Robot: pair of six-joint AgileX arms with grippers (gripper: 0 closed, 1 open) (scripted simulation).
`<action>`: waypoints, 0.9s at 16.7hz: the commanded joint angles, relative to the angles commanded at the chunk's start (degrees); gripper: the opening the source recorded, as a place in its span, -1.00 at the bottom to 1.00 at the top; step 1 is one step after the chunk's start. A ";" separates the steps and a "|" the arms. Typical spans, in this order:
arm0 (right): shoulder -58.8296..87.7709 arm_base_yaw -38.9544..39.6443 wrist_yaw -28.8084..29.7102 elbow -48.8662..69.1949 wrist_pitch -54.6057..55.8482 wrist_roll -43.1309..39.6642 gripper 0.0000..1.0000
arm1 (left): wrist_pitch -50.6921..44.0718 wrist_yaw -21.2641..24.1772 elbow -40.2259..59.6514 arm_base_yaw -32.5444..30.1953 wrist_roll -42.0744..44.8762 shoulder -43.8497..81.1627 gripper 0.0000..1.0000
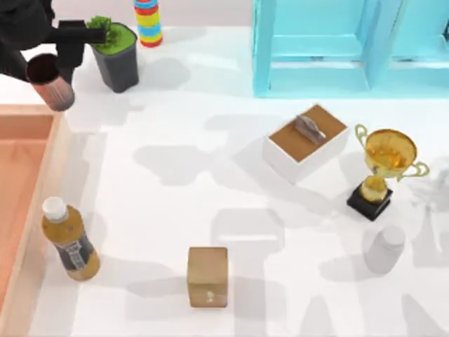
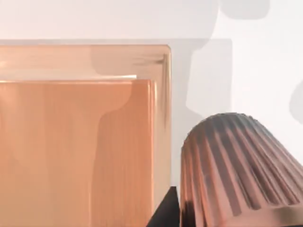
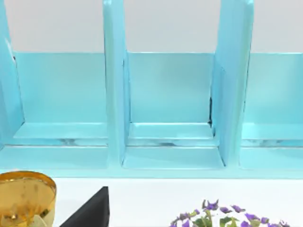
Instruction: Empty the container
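From above, I see the container (image 1: 28,203), a big shallow orange-tan wooden tray with thick raised rims, cut off by the table's far left edge; the part of its floor that shows is bare wood. Above its rear corner, my left gripper (image 1: 59,67) holds a ribbed, copper-brown cup (image 1: 50,82), tilted with its dark mouth toward the upper left. The jaws are pinching this cup, which hangs just beyond the tray's rear rim. In the left wrist view the same cup (image 2: 239,172) sits close to the camera, beside the tray's corner (image 2: 163,94), over the white table (image 1: 175,203). Just right of the tray's right rim, toward the front, a bottle (image 1: 69,240) of amber liquid with a white cap and dark label stands on the table. At the rear left sits a dark pot with a green plant (image 1: 117,53), and next to it a stack of coloured rings (image 1: 148,22). Near the front centre rests a small tan cube (image 1: 208,276). Right of centre is a white box with a brown lid and grey handle (image 1: 306,140). Behind it stands a light blue shelf (image 1: 351,45), which the right wrist view faces closely (image 3: 170,104). Farther right stands a gold trophy (image 1: 384,168) on a black base, its cup also showing in the right wrist view (image 3: 26,198) along with some purple flowers (image 3: 227,215). I cannot tell how my right gripper's jaws are set.
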 joint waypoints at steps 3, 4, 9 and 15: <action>0.00 0.00 0.00 0.00 0.00 0.00 1.00 | 0.86 -0.12 -2.28 -7.70 -6.80 2.85 -1.00; 0.00 0.00 0.00 0.00 0.00 0.00 1.00 | 0.78 -0.16 -3.28 -9.77 -8.73 3.68 -1.00; 0.00 0.00 0.00 0.00 0.00 0.00 1.00 | -0.07 -0.12 -6.40 -14.38 -13.31 5.70 -1.00; 0.00 0.00 0.00 0.00 0.00 0.00 1.00 | 2.07 -0.11 -8.02 -14.16 -13.20 5.99 -1.00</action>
